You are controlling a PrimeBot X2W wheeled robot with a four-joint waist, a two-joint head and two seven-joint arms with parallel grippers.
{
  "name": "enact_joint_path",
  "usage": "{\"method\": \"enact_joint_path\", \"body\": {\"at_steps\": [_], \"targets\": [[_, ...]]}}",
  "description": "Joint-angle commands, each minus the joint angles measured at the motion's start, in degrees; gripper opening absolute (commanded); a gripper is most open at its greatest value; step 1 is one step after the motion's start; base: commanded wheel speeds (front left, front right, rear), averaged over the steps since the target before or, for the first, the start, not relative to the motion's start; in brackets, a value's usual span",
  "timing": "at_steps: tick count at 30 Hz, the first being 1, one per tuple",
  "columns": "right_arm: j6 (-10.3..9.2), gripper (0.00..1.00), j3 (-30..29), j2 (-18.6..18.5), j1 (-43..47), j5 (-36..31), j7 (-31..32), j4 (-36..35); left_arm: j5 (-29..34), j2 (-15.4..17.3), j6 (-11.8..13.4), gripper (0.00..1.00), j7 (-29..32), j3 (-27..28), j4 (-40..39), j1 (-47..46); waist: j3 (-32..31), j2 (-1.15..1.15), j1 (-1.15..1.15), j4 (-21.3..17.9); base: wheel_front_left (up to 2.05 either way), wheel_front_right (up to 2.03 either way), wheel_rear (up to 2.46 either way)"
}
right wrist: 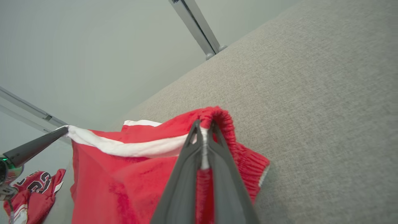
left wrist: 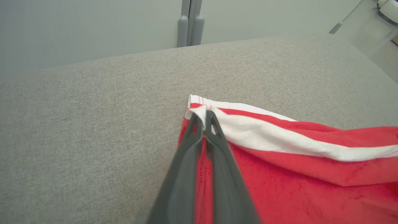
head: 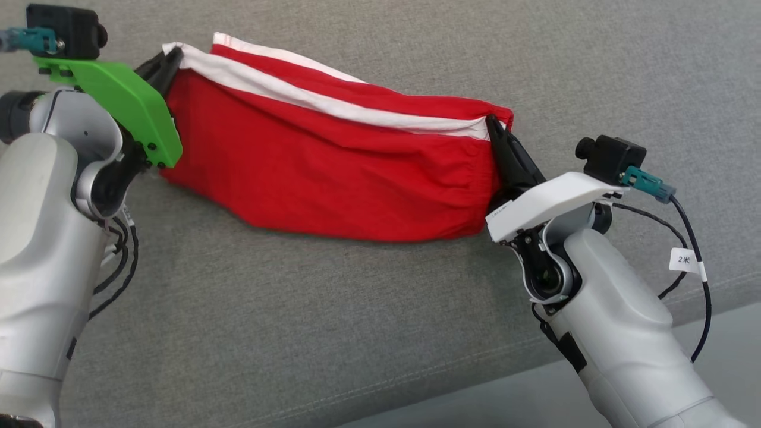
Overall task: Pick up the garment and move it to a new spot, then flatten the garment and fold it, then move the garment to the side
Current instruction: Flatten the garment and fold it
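red garment (head: 333, 172): stretched over grey fabric (head: 297, 327)
left fingers (left wrist: 186, 161): clamped on striped corner
right fingers (right wrist: 186, 174): clamped on elastic end

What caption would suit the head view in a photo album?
Red garment stretched between left gripper and right gripper, each shut on one end, above a grey fabric surface.

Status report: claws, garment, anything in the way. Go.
Left claw, right claw shut on garment, one at each end. Garment stretched between them over grey cushion. Second red jersey off to one side, clear of it.
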Motion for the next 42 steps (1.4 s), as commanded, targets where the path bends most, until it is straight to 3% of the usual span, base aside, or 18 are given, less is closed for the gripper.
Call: {"method": "enact_joint_path", "body": {"at_steps": [1, 9, 10, 11, 12, 14, 15, 23, 26, 32, 39, 40, 42], "targets": [[-0.02, 0.00, 0.27, -0.21, -0.86, 0.21, -0.49, 0.59, -0.56, 0.41, -0.19, 0.00, -0.37, -0.25, 0.49, -1.12, 2.17, 0.00, 0.00, -2.29, 0.00, 0.00, 0.00], [-0.02, 0.00, 7.03, -0.13, -4.79, 6.57, -2.58, 4.37, -4.45, 1.85, -0.24, 0.00, -3.71, -6.08, 6.67, -6.77, 4.28, 0.00, 0.00, -5.33, 0.00, 0.00, 0.00], [-0.02, 0.29, 7.64, -0.14, -5.05, 7.15, -2.76, 4.63, -4.86, 2.13, -0.24, 0.00, -4.57, -6.74, 7.22, -7.33, 4.42, 0.00, 0.00, -5.58, 0.00, 0.00, 0.00], [-0.02, 0.48, 8.06, -0.16, -5.29, 7.61, -2.84, 4.94, -5.34, 2.23, -0.25, 0.00, -5.11, -7.37, 7.70, -7.81, 4.52, 0.00, 0.00, -5.76, 0.00, 0.00, 0.00], [-0.02, 1.00, 8.43, -0.15, -5.82, 8.31, -2.85, 5.12, -6.19, 2.32, -0.25, 0.05, -6.03, -8.75, 8.72, -8.56, 4.72, 0.00, 0.00, -6.01, 0.00, 0.00, 0.00], [-0.02, 1.00, 7.97, -0.11, -6.20, 8.17, -2.88, 4.35, -7.61, 2.44, -0.24, 0.45, -7.07, -9.51, 9.71, -9.36, 4.97, 0.00, 0.00, -6.14, 0.00, 0.00, 0.00], [-0.02, 1.00, 7.69, -0.14, -6.15, 7.93, -2.88, 4.04, -7.92, 2.60, -0.25, 1.00, -8.14, -9.65, 10.41, -9.78, 5.02, 0.00, 0.00, -6.16, 0.00, 0.00, 0.00], [-0.02, 1.00, 3.77, -0.15, -1.49, -1.31, -2.89, -0.13, -7.25, 3.02, -0.25, 1.00, -18.13, -10.66, 13.87, -10.29, 4.19, 0.00, 0.00, -4.10, 0.00, 0.00, 0.00], [-0.02, 1.00, 0.89, -0.17, 1.44, -6.46, -2.90, -3.32, -6.16, 3.11, 1.40, 1.00, -23.29, -10.33, 13.93, -8.56, 3.29, 0.00, 0.00, -2.86, 0.00, 0.00, 0.00], [-0.02, 1.00, -5.50, -0.19, 8.11, -15.50, -2.90, -10.37, -5.00, 4.49, 5.66, 1.00, -30.48, -8.79, 8.34, -2.52, 1.13, 0.00, 0.00, -0.06, 0.00, 0.00, 0.00], [-0.02, 1.00, -10.92, -0.18, 13.78, -23.04, -2.90, -16.42, -3.94, 6.85, 14.79, 1.00, -32.54, -4.28, -6.63, 10.41, -1.53, 0.00, 0.00, 3.51, 0.00, 0.00, 0.00], [-0.02, 1.00, -10.92, -0.18, 13.78, -23.04, -2.90, -16.42, -3.94, 6.85, 14.79, 1.00, -32.54, -4.28, -6.63, 10.41, -1.53, 0.00, 0.00, 3.51, 0.00, 0.00, 0.00], [-0.02, 1.00, -11.93, -0.17, 15.09, -24.13, -2.90, -17.14, -3.33, 7.39, 17.30, 1.00, -32.64, -2.68, -11.34, 14.86, -2.19, 0.00, 0.00, 4.38, 0.00, 0.00, 0.00]]}}
